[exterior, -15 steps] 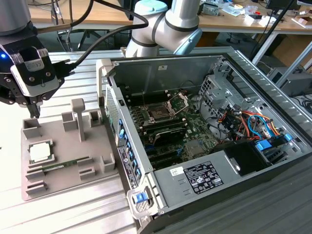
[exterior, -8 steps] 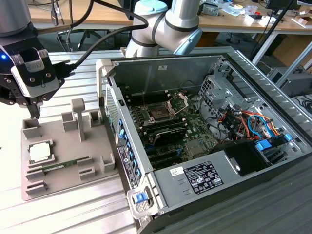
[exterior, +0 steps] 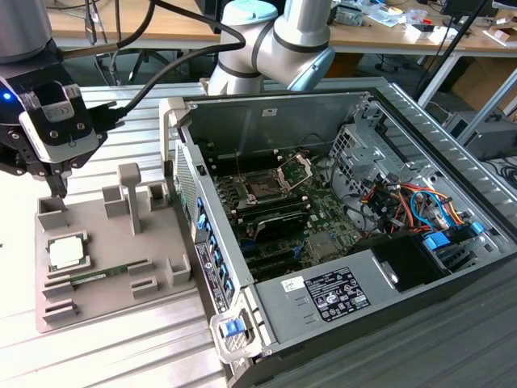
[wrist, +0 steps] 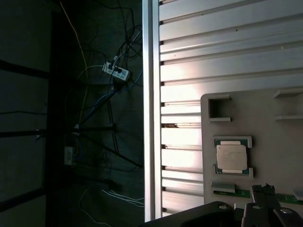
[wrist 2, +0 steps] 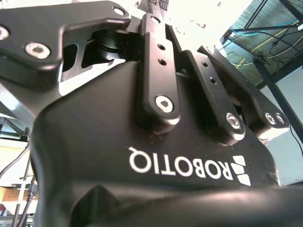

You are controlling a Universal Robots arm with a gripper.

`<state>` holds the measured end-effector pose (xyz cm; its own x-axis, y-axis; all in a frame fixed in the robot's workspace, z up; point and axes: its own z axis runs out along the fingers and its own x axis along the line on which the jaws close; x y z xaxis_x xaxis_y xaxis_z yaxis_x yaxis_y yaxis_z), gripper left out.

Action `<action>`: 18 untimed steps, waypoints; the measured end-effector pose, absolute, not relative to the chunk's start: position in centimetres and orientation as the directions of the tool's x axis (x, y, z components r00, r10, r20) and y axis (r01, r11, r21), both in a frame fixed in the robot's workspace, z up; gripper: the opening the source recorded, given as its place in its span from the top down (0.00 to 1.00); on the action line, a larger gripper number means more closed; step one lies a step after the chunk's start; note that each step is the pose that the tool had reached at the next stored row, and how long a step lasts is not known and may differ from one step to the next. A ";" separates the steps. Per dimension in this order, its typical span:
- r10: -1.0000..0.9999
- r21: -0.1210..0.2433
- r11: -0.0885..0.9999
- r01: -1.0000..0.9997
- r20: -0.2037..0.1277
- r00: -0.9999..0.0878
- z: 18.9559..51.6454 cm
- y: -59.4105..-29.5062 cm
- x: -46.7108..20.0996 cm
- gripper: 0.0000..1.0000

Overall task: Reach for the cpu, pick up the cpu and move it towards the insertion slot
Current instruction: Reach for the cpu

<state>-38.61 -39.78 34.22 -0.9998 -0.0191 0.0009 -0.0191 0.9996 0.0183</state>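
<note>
The cpu [exterior: 66, 252] is a pale silver square chip lying flat in a corner-bracket nest on the grey fixture plate [exterior: 161, 242], at the exterior view's left. My gripper [exterior: 58, 192] hangs over the plate's far left corner, above and behind the cpu and apart from it. Its fingers look pressed together with nothing between them. In the first wrist view the cpu [wrist: 231, 156] lies a short way from the dark fingertips of the gripper [wrist: 263, 189]. The insertion slot [exterior: 262, 187], with its silver hinged frame raised, sits on the green board inside the open computer case [exterior: 452, 145].
A thin green memory stick [exterior: 101, 276] lies on the plate just in front of the cpu. Grey upright posts [exterior: 129, 194] stand on the plate between cpu and case. The case wall [exterior: 174, 129] rises beside them. Ribbed aluminium table [wrist: 227, 56] ends at an edge [wrist: 150, 113].
</note>
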 end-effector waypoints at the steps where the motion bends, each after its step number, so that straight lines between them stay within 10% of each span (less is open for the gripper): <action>1: -0.019 0.018 1.000 -0.019 0.001 -1.000 34.2 -39.8 -38.6 0.90; 18: -0.019 0.015 1.000 -0.019 0.001 -1.000 33.8 -39.8 -38.6 0.90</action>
